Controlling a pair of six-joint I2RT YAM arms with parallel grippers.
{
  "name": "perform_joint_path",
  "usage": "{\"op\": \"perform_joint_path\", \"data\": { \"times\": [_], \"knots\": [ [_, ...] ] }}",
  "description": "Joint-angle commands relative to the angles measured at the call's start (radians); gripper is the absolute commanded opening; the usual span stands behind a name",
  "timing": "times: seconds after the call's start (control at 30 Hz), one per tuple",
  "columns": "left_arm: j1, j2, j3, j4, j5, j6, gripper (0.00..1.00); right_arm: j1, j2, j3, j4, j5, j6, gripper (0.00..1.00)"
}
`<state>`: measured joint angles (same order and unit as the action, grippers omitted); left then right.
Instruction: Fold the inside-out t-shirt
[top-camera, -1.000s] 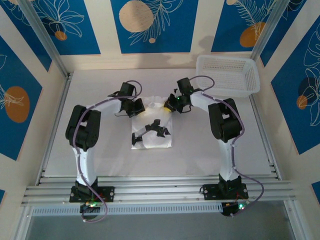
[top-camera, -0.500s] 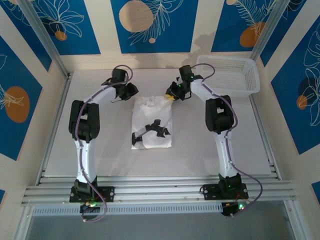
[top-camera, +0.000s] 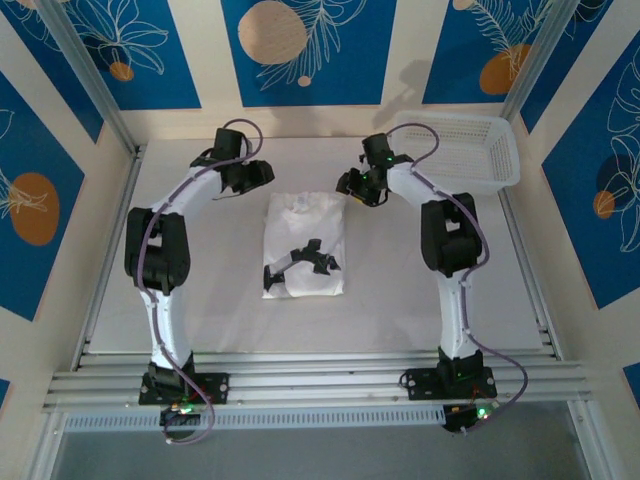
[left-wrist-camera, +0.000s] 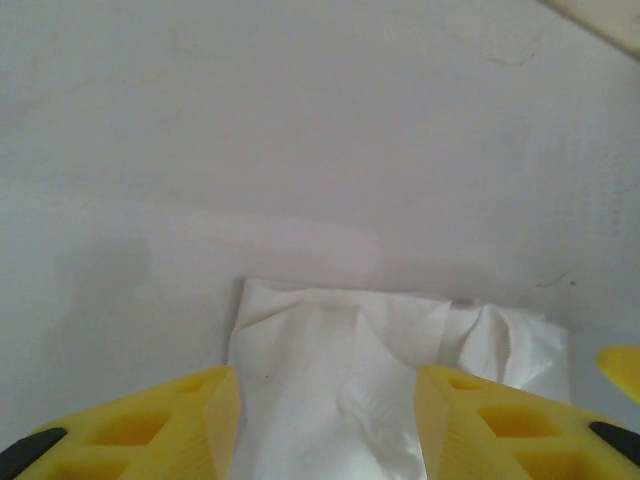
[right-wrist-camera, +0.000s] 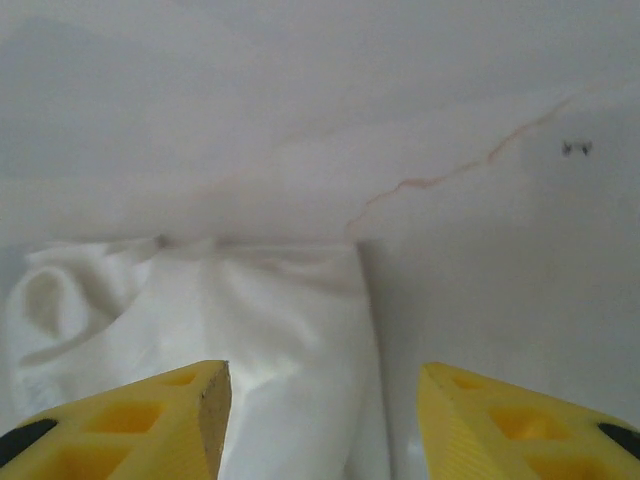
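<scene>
Quick update from us: a second ago both grippers were down on the far edge of the t-shirt (top-camera: 305, 240), which was bunched up under them. Now we see the left gripper (top-camera: 256, 177) just off the shirt's far left corner and the right gripper (top-camera: 353, 187) just off its far right corner. Both are clear of the cloth, and that far edge is still puffed up and creased. The near half and the dark print (top-camera: 300, 265) haven't shifted at all.

Both grippers have let go. In the left wrist view the left gripper (left-wrist-camera: 325, 410) has its chunky yellow fingers (left-wrist-camera: 180, 425) spread apart with nothing between them, and it's the same for the right gripper (right-wrist-camera: 320, 400).

The shirt sits mid-table between the arms as a tall, narrow rectangle. It's thin, soft white cotton, with squared corners and a few puffy creases along the far edge. The table (top-camera: 200, 290) is matte pale grey, with a thin brownish crack (right-wrist-camera: 450, 175) running across it. The white mesh basket (top-camera: 500, 150) is in the far right corner, well apart from the shirt. It's stiff plastic lattice with rounded corners.
</scene>
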<state>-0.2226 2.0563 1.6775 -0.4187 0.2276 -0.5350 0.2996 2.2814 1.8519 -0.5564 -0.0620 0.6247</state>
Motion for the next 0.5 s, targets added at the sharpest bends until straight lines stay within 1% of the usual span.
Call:
{"op": "perform_joint_path", "data": {
  "times": [0.0,0.07,0.13,0.3,0.33,0.43,0.47],
  "knots": [
    [0.008,0.0,-0.009,-0.043,0.02,0.048,0.5,0.025,0.073,0.074,-0.075,0.006,-0.039,0.54],
    [0.008,0.007,-0.012,-0.044,0.035,0.053,0.5,0.035,0.08,0.073,-0.048,-0.017,-0.052,0.55],
    [0.009,0.018,-0.012,-0.046,0.045,0.052,0.5,0.039,0.1,0.091,-0.051,-0.023,-0.055,0.53],
    [0.008,0.02,-0.031,-0.025,0.055,0.043,0.51,0.041,0.178,0.175,-0.097,-0.049,-0.038,0.38],
    [0.009,0.022,-0.03,-0.027,0.053,0.039,0.51,0.041,0.19,0.187,-0.106,-0.055,-0.036,0.36],
    [0.011,0.034,-0.027,-0.04,0.062,0.009,0.52,0.045,0.197,0.207,-0.12,-0.057,-0.038,0.37],
    [0.011,0.039,-0.027,-0.044,0.067,0.0,0.56,0.046,0.195,0.212,-0.125,-0.053,-0.044,0.4]
  ]
}}
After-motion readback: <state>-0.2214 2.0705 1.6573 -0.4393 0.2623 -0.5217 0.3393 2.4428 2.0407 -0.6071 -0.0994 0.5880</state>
